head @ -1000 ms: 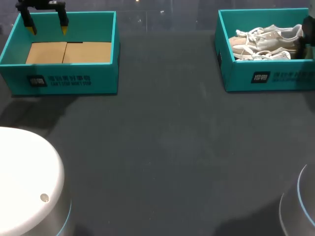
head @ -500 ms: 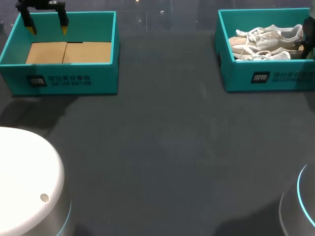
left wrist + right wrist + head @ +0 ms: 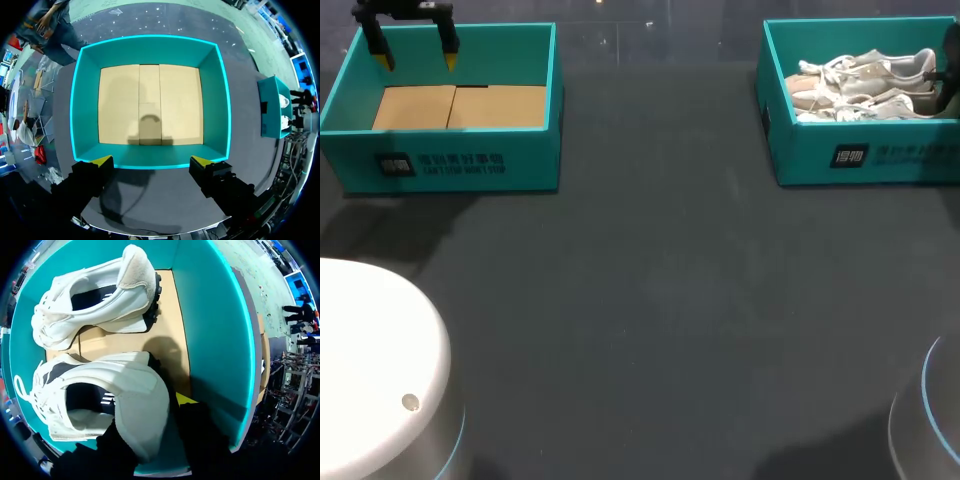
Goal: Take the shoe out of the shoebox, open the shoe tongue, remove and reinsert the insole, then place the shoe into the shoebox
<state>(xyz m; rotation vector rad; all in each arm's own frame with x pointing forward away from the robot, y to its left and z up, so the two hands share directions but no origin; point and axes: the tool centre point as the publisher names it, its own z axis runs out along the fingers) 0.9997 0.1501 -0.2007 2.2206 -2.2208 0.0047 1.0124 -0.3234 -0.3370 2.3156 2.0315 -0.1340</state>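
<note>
two shoes (image 3: pixel 865 80) lie in the box (image 3: pixel 210 330); right gripper (image 3: pixel 152 427) sits at the heel of the nearer shoe (image 3: pixel 100 390), toe pointing leftward; grasp unclear.

Premises: robot test lab. Evidence: left arm base (image 3: pixel 370 370) and right arm base (image 3: pixel 932 420) flank a dark counter (image 3: pixel 660 300); matching teal left shoebox (image 3: pixel 450 160) and right shoebox (image 3: pixel 860 155) staged at far corners.

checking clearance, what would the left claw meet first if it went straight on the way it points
Probably the cardboard floor of the empty box, close to one wall; depth is unclear, so the left claw may clip that rim.
</note>
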